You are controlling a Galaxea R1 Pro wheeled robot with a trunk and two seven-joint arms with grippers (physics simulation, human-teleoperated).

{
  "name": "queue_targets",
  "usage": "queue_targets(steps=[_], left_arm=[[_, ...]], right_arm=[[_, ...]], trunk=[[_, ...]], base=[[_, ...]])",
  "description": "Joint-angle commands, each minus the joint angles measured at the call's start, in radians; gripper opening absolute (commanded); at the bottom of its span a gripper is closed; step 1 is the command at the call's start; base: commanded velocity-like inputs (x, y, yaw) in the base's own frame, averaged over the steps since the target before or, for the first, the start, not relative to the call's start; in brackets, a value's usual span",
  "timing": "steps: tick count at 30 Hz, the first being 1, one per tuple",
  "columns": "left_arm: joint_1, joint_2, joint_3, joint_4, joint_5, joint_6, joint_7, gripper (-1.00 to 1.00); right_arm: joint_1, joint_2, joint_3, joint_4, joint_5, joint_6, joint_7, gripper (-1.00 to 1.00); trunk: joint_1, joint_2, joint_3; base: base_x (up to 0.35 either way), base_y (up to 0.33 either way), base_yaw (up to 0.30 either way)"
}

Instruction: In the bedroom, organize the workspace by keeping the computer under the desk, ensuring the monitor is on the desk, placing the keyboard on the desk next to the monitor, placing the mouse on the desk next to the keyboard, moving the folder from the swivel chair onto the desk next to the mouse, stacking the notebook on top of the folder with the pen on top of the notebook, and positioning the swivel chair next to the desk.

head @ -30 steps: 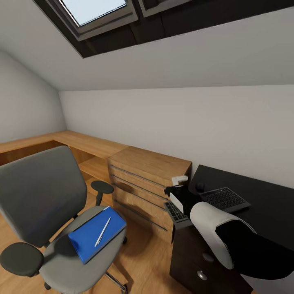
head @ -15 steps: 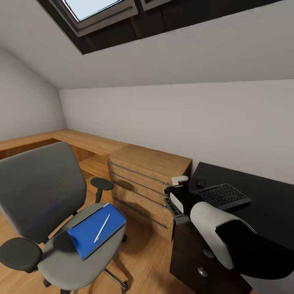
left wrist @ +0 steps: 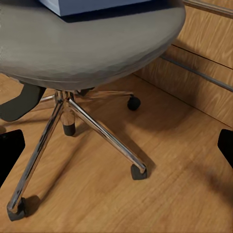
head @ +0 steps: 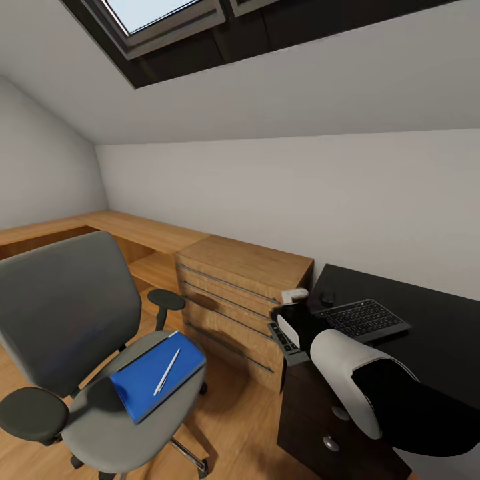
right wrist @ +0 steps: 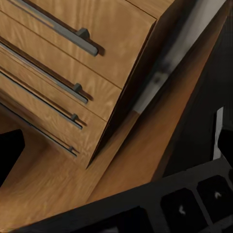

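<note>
The grey swivel chair (head: 73,313) stands at the left on the wood floor. The blue folder (head: 150,380) lies on its seat with the white pen (head: 167,373) on top. The black keyboard (head: 363,319) lies on the black desk (head: 440,327) with its near end overhanging the desk's left edge, and the small mouse (head: 327,298) sits just behind it. My right gripper (head: 280,311) hovers open over that overhanging end; keys (right wrist: 194,204) show under it. My left gripper (left wrist: 116,150) hangs open low beside the chair's chrome base (left wrist: 97,131). Notebook, monitor and computer are out of view.
A light-wood chest of drawers (head: 233,293) with bar handles stands between chair and desk, close to the desk's edge. A wooden bench (head: 133,233) runs along the sloped wall. The desk's dark drawer unit (head: 320,420) is below my right arm. A skylight (head: 153,13) is overhead.
The whole picture shifted slightly a second ago, so the camera moved. The chair, folder, pen, keyboard and both grippers stand as before.
</note>
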Motion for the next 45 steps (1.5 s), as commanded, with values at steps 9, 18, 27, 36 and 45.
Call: queue_targets(steps=[9, 18, 27, 36, 45], left_arm=[[0.0, 0.001, -0.008, -0.001, 0.007, -0.002, 0.001, 1.0], [0.0, 0.002, -0.009, -0.001, 0.008, -0.005, -0.001, 1.0], [0.0, 0.002, -0.01, 0.0, 0.008, -0.005, -0.001, 1.0], [0.0, 0.002, -0.01, 0.0, 0.008, -0.005, -0.002, 1.0], [0.0, 0.001, -0.011, 0.013, 0.007, -0.005, -0.002, 1.0]], right_arm=[[0.0, 0.004, 0.01, 0.0, -0.011, 0.053, -0.043, 1.0], [0.0, 0.004, 0.01, 0.001, -0.011, 0.056, -0.044, 1.0], [0.0, 0.004, 0.01, 0.002, -0.011, 0.057, -0.044, 1.0], [0.0, 0.004, 0.01, 0.003, -0.011, 0.057, -0.044, 1.0], [0.0, 0.004, 0.01, 0.002, -0.011, 0.057, -0.044, 1.0]], trunk=[[0.0, 0.0, -0.001], [0.0, 0.0, -0.001], [0.0, 0.0, -0.001], [0.0, 0.0, -0.001], [0.0, 0.0, -0.001]], base=[[0.0, 0.0, 0.0], [-0.087, 0.0, 0.0], [-0.143, 0.0, 0.0], [-0.065, 0.0, 0.0], [-0.001, 0.0, 0.0]])
